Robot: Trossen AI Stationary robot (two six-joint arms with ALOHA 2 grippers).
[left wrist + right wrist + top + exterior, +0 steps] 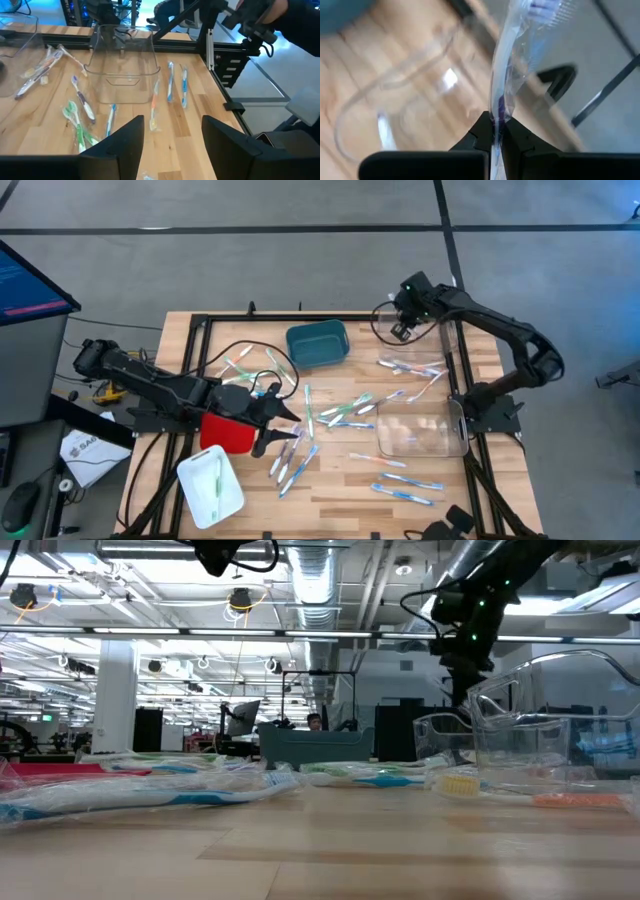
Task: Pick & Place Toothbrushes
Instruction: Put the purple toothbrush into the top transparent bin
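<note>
With the right gripper (497, 131) clamped on a wrapped purple brush (512, 55), lower it squarely over the clear bin (420, 430) below before releasing, left gripper (172, 137) spread.

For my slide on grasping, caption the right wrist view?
Right gripper pinches a wrapped purple toothbrush above the wooden table.

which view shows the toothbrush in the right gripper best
The right wrist view: the wrapped purple toothbrush fills the picture, pinched in the shut right gripper. The high view shows that gripper but not the brush clearly; the low and left wrist views don't show the brush clearly either.
</note>
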